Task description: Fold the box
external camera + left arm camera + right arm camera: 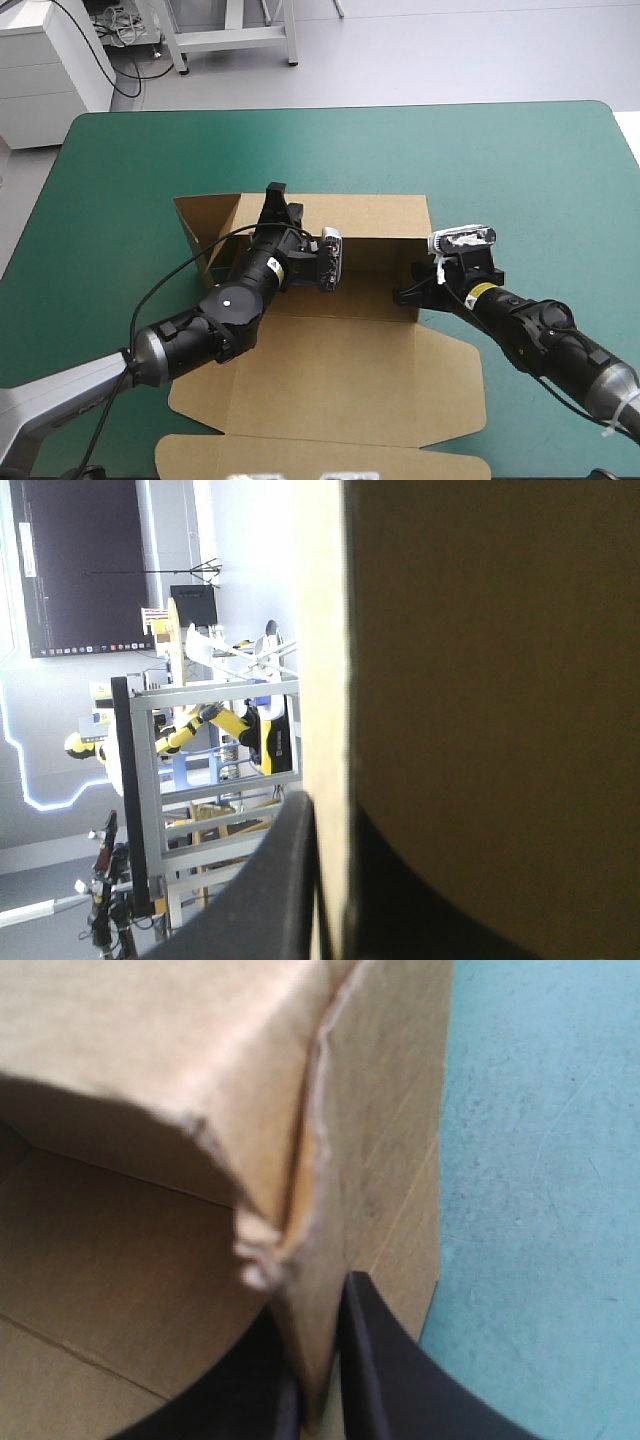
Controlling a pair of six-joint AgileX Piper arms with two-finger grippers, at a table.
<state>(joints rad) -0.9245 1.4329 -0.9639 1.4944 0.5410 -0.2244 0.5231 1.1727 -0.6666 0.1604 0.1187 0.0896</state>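
The brown box point(340, 370) lies mid-table, its base flat and its far wall point(370, 215) raised. A side flap point(205, 230) stands tilted at the far left corner. My left gripper point(276, 196) is shut on the far wall's top edge. In the left wrist view the board's pale edge point(328, 710) runs between the black fingers point(275, 890). My right gripper point(407, 295) is shut on the raised board at the right corner. In the right wrist view that creased corner point(300, 1210) sits pinched in my right gripper point(318, 1380), beside the teal-green cover point(540, 1210).
The box's lid panel point(320, 455) lies flat toward the near table edge. A flat side flap point(455, 375) spreads under the right arm. Bare teal-green table point(520, 160) surrounds the box at the far side, left and right.
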